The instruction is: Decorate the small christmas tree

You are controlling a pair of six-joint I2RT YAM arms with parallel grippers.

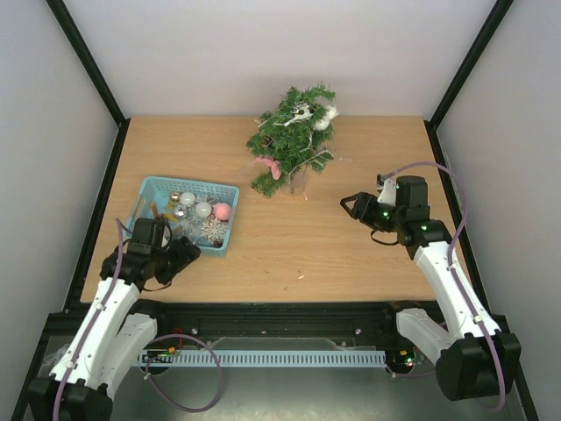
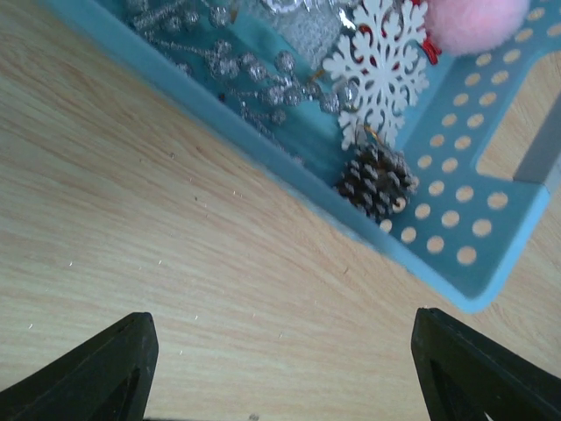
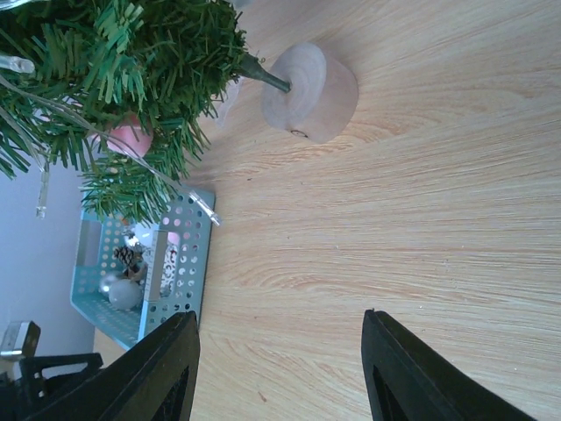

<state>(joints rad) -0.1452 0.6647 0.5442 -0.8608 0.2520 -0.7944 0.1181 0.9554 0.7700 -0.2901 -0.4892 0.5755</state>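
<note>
the small christmas tree point(image 1: 294, 140) sits beyond and left of the right tool point(image 1: 351, 209).

Just ahead of the left gripper point(image 2: 282, 320) and its two fingers point(image 2: 96, 368) lies one teal basket point(image 2: 491, 263). It holds one white snowflake point(image 2: 379, 66), one pine cone point(image 2: 377, 180), one fuzzy pink ball point(image 2: 478, 19), at least three pale or silvery baubles point(image 1: 203, 209), and silver beads point(image 2: 254, 79) too many to count. Beyond the right gripper point(image 3: 279, 316) and its two fingers point(image 3: 421, 377) stands one small christmas tree point(image 3: 131, 53) on one wooden disc point(image 3: 311, 92).
</note>
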